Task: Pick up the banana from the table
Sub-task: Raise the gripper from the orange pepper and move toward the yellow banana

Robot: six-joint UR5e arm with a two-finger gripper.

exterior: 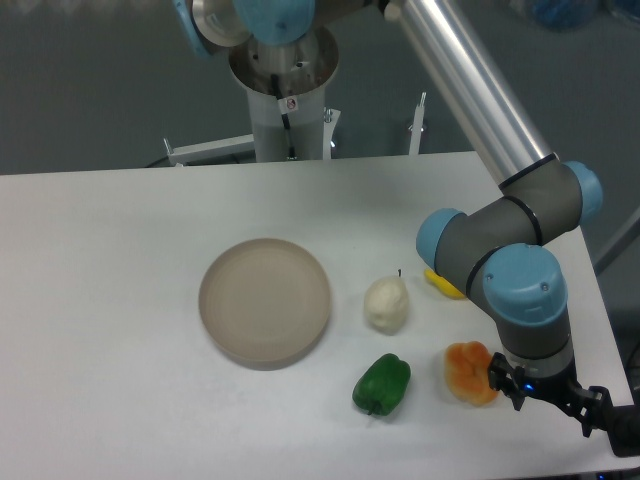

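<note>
The banana [443, 284] lies on the white surface [110, 300] toward its right side, and only a small yellow piece of it shows, the rest being hidden behind the arm's grey and blue wrist joints [470, 250]. Just to its left stands a whitish pear-shaped fruit [386, 304] with a short dark stem, close beside the banana though contact between them cannot be made out. In front of the banana, nearer the camera, sits a lumpy orange pepper [469, 372], and to the left of that a green pepper [382, 384]. Farther left, apart from the fruit, rests a round beige plate [265, 301]. The arm reaches down from the upper middle of the view, its silver tube running diagonally to the wrist, which stands over the right edge of the surface with the black hand [580, 410] low at the bottom right corner, next to the orange pepper and away from the banana; the hand is dark, and its fingers are wide apart
</note>
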